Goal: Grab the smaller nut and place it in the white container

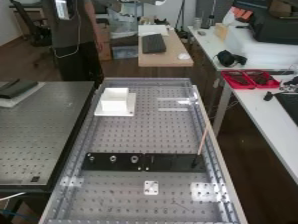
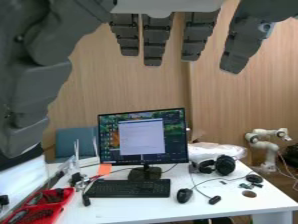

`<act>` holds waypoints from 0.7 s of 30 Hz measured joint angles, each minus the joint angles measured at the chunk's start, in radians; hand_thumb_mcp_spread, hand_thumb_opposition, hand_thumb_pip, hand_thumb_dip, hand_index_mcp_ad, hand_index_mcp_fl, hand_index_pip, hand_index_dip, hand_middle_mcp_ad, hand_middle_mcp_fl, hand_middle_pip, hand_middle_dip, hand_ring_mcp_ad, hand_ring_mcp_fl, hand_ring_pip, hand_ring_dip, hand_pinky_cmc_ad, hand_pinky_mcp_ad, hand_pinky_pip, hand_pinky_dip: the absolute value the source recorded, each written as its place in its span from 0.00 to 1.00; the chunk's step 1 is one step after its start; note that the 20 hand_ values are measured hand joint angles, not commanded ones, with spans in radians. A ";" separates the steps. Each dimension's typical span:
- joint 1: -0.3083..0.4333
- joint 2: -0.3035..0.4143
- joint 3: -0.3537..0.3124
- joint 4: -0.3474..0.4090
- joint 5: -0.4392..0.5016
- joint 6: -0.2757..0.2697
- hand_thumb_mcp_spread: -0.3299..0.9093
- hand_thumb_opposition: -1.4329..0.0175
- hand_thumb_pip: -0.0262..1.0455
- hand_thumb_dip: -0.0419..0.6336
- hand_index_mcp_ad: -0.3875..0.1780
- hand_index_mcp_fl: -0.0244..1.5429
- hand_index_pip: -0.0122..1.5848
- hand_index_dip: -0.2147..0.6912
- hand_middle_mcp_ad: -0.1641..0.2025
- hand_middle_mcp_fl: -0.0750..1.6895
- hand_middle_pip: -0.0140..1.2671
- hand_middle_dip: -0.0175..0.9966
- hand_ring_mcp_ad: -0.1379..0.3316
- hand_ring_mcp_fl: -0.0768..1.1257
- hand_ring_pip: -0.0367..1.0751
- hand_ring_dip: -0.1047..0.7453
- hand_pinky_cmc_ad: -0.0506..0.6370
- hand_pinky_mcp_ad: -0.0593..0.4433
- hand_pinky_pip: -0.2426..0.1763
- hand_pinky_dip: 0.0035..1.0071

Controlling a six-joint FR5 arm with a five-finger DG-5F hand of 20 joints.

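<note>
On the flat black bar (image 1: 173, 162) low in the high view stand the smaller nut (image 1: 91, 158), the larger nut (image 1: 113, 159) and the bearing (image 1: 134, 159), apart from each other. The white container (image 1: 116, 104) is an open box on a white base plate, farther up the bench. In the wrist view my hand (image 2: 157, 39) is open, its dark grey fingers straight and spread, with the thumb at one side and nothing between them. Behind the fingers are a monitor and a desk, not the bench.
A thin reddish stick (image 1: 203, 140) stands up from the bar's right part. Nearer than the bar lies a small white square plate (image 1: 151, 188). The bench has raised metal rails along its sides. Red trays (image 1: 251, 79) rest on the side desk.
</note>
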 joint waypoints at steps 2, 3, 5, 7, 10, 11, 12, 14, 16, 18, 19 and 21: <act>0.000 0.000 0.001 0.000 0.000 0.001 0.43 0.48 0.46 0.16 0.62 0.01 0.04 0.51 0.46 0.06 0.11 0.20 0.58 0.07 0.10 0.20 0.62 0.74 0.46 0.12; 0.000 0.000 0.001 0.000 0.000 0.001 0.43 0.48 0.46 0.16 0.62 0.01 0.04 0.52 0.46 0.06 0.11 0.20 0.58 0.07 0.10 0.20 0.62 0.74 0.46 0.12; 0.000 -0.001 0.001 0.000 0.000 0.002 0.43 0.48 0.46 0.16 0.62 0.01 0.04 0.52 0.45 0.06 0.11 0.20 0.58 0.07 0.12 0.20 0.63 0.74 0.47 0.12; 0.000 -0.001 0.001 0.000 0.000 0.002 0.42 0.47 0.46 0.16 0.62 0.01 0.04 0.52 0.46 0.06 0.11 0.20 0.58 0.07 0.11 0.20 0.62 0.74 0.47 0.12; 0.000 -0.001 0.001 0.000 0.001 0.002 0.42 0.47 0.46 0.16 0.62 0.01 0.04 0.52 0.46 0.06 0.11 0.20 0.58 0.07 0.12 0.20 0.63 0.73 0.45 0.11; 0.000 -0.001 0.000 0.000 0.001 0.002 0.42 0.47 0.46 0.16 0.62 0.01 0.04 0.52 0.46 0.06 0.11 0.20 0.58 0.07 0.12 0.20 0.63 0.73 0.44 0.12; 0.000 -0.001 0.000 0.000 0.001 0.002 0.42 0.47 0.46 0.16 0.61 0.01 0.04 0.52 0.47 0.06 0.11 0.20 0.59 0.07 0.12 0.20 0.63 0.74 0.44 0.12; 0.001 -0.002 -0.001 0.000 0.001 0.002 0.42 0.47 0.46 0.16 0.61 0.01 0.04 0.52 0.48 0.06 0.11 0.20 0.59 0.06 0.11 0.20 0.63 0.74 0.44 0.12; 0.001 -0.002 -0.002 0.001 0.001 0.002 0.42 0.47 0.46 0.16 0.61 0.01 0.04 0.52 0.48 0.06 0.11 0.20 0.59 0.06 0.11 0.20 0.63 0.74 0.44 0.12; 0.002 -0.002 -0.002 0.003 0.001 0.005 0.42 0.47 0.46 0.16 0.61 0.01 0.04 0.52 0.48 0.06 0.11 0.20 0.59 0.07 0.11 0.20 0.62 0.74 0.43 0.12; 0.002 -0.002 -0.003 0.003 0.001 0.004 0.42 0.47 0.46 0.16 0.61 0.01 0.04 0.52 0.48 0.06 0.11 0.20 0.59 0.06 0.11 0.20 0.62 0.74 0.44 0.12; 0.003 -0.002 -0.004 0.004 0.002 0.003 0.42 0.47 0.46 0.16 0.61 0.01 0.04 0.52 0.48 0.06 0.11 0.20 0.59 0.06 0.11 0.20 0.62 0.74 0.44 0.12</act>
